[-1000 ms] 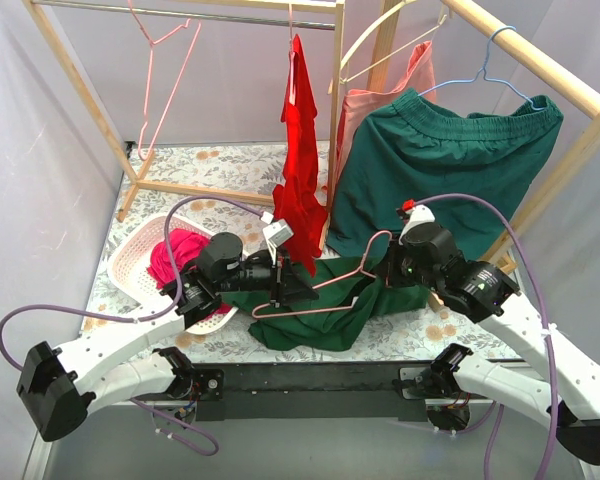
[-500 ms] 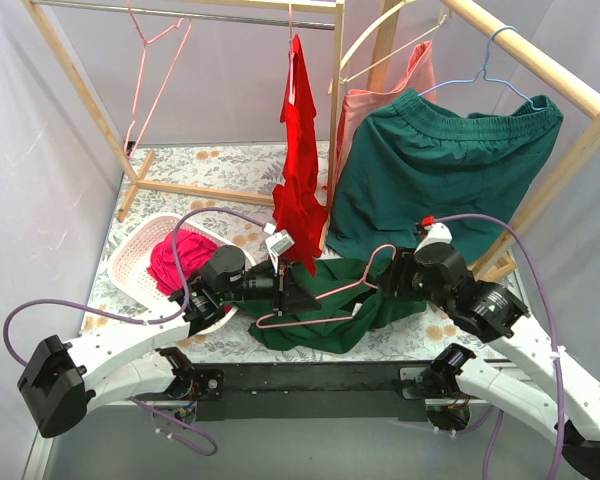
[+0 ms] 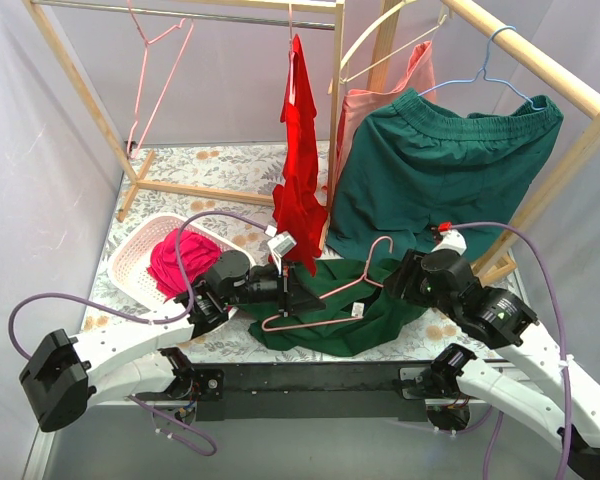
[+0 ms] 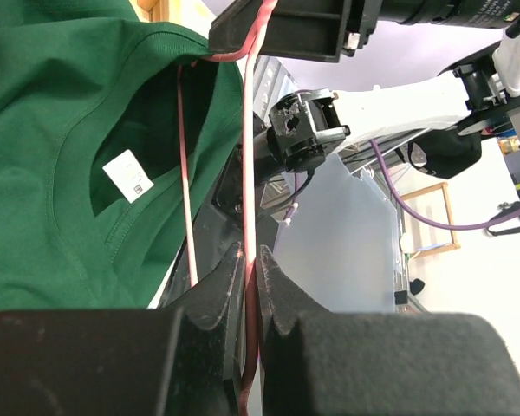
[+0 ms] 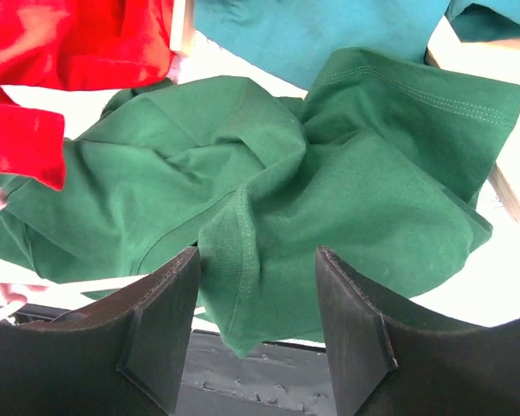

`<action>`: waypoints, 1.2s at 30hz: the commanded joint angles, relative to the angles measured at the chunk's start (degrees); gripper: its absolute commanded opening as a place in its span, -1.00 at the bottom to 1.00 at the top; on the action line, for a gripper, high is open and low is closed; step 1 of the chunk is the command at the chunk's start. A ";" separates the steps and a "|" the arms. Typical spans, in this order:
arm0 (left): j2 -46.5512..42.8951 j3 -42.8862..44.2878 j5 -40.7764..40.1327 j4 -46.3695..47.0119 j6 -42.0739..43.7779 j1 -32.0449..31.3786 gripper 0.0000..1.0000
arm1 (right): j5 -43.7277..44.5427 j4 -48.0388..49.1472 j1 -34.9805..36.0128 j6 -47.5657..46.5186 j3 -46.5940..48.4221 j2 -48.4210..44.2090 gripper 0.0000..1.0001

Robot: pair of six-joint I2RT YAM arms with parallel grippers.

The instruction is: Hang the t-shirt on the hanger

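Soft, matt knitted cloth, ribbed at the neck, makes up the dark green t-shirt [image 5: 329, 199]. The thin pink hanger [image 4: 246, 173] is smooth coated wire with a slight sheen. The right gripper [image 5: 258, 325] shows matt black moulded plastic. Behind stand a rack [image 3: 83, 95] of bare pale wood and a basket [image 3: 130, 262] of pink plastic lattice.

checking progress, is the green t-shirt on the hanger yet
Not yet. The t-shirt lies bunched on the table; the hanger, with only its right end inside the neck opening, is pinched in the left gripper.
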 commanded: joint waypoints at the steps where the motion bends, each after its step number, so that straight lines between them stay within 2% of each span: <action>1: 0.73 0.13 -2.94 3.22 -0.31 -1.27 -1.00 | 1.11 0.19 0.42 -0.83 1.85 -2.78 0.25; 5: 3.19 1.44 -4.53 2.51 -0.66 -2.23 -1.00 | 1.11 2.04 0.42 -4.87 4.75 -4.36 0.24; 10: 9.06 5.13 -4.62 1.29 0.30 -4.17 -1.00 | -2.40 8.80 0.51 -9.18 4.76 -6.13 0.25; 15: 14.35 10.31 -4.18 -1.44 1.36 -6.36 -1.00 | -5.13 12.94 0.42 -11.12 4.58 -0.26 0.24; 21: 17.08 13.31 -6.28 -3.63 1.71 -8.74 -1.00 | -4.17 14.79 0.42 -9.81 2.92 3.63 0.20; 22: 17.43 14.10 -7.07 -4.86 1.45 -8.92 -1.00 | -4.08 15.31 0.51 -9.80 2.04 3.63 0.15; 25: 18.57 16.20 -8.04 -7.93 1.27 -9.09 -1.00 | -4.17 16.72 0.42 -9.72 0.20 3.72 -0.42; 26: 18.58 16.74 -8.91 -8.55 1.18 -9.18 -0.96 | -4.25 16.90 0.51 -9.72 -0.16 3.63 -0.65; 27: 18.40 17.44 -9.79 -9.69 0.92 -9.27 -0.85 | -4.25 16.90 0.42 -9.72 -0.60 3.20 -0.78; 28: 18.14 19.01 -11.54 -12.66 0.92 -9.53 -0.44 | -4.17 16.90 0.42 -9.72 -1.39 2.93 -0.96; 30: 16.91 20.69 -18.30 -16.10 0.22 -9.62 -0.08 | -3.90 16.81 0.42 -9.72 -1.83 1.79 -0.97; 31: 15.25 21.57 -20.68 -22.30 -0.39 -9.62 0.13 | -3.82 16.81 0.42 -9.89 -2.01 1.52 -0.97; 32: 14.45 23.14 -25.75 -25.14 -0.57 -9.62 0.24 | -3.81 16.72 0.42 -9.98 -2.10 1.17 -0.97; 33: 13.66 23.85 -27.54 -28.22 -1.18 -9.62 0.28 | -3.90 16.64 0.42 -10.07 -2.01 0.74 -0.97; 36: 11.11 26.05 -32.98 -39.29 -2.41 -9.62 0.27 | -4.78 16.64 0.51 -10.59 -2.01 0.29 -0.97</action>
